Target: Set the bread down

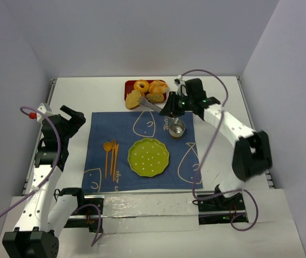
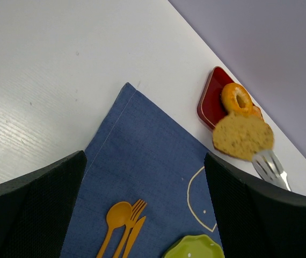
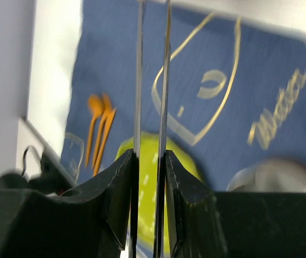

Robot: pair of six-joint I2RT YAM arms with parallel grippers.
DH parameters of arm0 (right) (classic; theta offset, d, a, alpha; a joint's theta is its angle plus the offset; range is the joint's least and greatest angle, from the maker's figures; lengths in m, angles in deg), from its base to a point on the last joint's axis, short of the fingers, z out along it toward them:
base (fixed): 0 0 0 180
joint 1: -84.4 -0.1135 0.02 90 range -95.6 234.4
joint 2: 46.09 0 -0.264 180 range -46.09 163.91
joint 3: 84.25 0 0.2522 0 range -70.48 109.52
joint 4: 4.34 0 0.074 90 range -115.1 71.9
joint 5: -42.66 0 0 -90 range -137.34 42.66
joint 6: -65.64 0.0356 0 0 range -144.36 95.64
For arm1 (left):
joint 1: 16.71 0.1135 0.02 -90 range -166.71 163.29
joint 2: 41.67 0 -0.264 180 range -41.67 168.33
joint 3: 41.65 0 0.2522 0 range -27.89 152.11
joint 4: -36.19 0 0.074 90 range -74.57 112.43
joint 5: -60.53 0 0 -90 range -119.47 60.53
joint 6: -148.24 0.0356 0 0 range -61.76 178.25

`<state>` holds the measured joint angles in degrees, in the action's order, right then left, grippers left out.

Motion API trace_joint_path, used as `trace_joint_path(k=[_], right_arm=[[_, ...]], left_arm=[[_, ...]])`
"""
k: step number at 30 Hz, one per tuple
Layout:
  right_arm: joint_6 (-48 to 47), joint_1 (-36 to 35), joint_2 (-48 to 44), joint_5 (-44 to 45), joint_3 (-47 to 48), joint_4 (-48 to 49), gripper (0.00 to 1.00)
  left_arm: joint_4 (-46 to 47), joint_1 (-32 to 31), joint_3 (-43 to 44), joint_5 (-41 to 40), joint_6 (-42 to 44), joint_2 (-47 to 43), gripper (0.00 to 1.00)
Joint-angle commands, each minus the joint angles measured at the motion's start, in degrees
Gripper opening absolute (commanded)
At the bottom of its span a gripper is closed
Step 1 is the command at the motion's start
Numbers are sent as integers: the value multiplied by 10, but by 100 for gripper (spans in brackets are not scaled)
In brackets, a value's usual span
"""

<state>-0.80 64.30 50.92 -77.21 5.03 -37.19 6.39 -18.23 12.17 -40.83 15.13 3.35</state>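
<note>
We're seeing the flat tan toast-like bread slice (image 1: 133,99) hanging over the front-left corner of the red rectangular tray (image 1: 128,86), so it's not placed yet, and the round green scalloped plate (image 1: 148,157) is prob where it's going. The right gripper (image 3: 150,161) is clamping tight on thin silver metal tongs (image 1: 150,105) w/ the slotted tip right at the bread's edge, while the left gripper (image 2: 145,158) is hanging wide open w/ nothing in it. We're not making out whether the tongs are actually pinching the slice, since the right wrist cam is blurry and isn't showing the bread.
</note>
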Motion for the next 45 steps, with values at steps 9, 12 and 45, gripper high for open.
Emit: trace_joint_path(k=[9,12,45], right_arm=[[44,-14,-414,8,-264,-84,0],[45,-17,-474,3,-296,-167,0],[29,-18,-572,-39,-317,-351,55]], left_arm=[[29,-1,-3,33,-3,6,99],[27,-1,-2,34,-4,5,99],[26,-1,-5,30,-6,-6,99]])
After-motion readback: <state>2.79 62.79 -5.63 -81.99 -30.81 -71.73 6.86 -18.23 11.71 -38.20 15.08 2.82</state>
